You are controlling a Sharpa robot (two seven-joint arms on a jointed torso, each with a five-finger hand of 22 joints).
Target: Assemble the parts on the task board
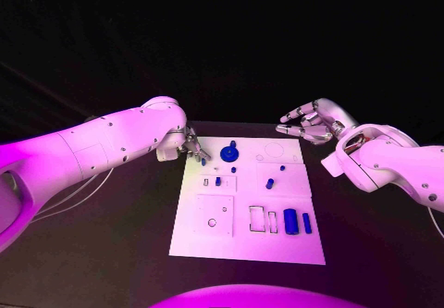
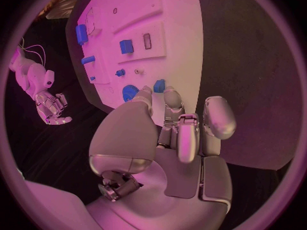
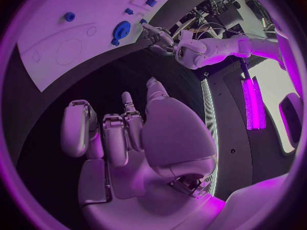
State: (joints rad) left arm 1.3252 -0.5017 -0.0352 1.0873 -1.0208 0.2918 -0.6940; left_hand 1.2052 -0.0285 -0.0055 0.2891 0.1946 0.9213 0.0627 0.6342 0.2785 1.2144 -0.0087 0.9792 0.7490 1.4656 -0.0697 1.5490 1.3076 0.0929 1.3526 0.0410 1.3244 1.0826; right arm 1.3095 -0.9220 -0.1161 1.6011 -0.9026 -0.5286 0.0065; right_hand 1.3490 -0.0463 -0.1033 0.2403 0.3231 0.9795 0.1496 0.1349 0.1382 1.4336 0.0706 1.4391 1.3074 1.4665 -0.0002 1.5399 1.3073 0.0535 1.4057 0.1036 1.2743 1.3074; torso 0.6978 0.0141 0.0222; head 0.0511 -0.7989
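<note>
The white task board lies in the middle of the black table. A blue gear stands near its far left corner, and several small blue parts lie further in, among them a long one at the near right. My left hand is at the board's far left edge. In the left wrist view its fingertips flank a small blue part beside the gear; whether they pinch it is unclear. My right hand hovers beyond the board's far right corner, fingers apart, holding nothing.
Black table surrounds the board on all sides. The board carries empty recesses, such as a round outline at the far right and rectangular slots near the front. In the right wrist view the left hand is across the board.
</note>
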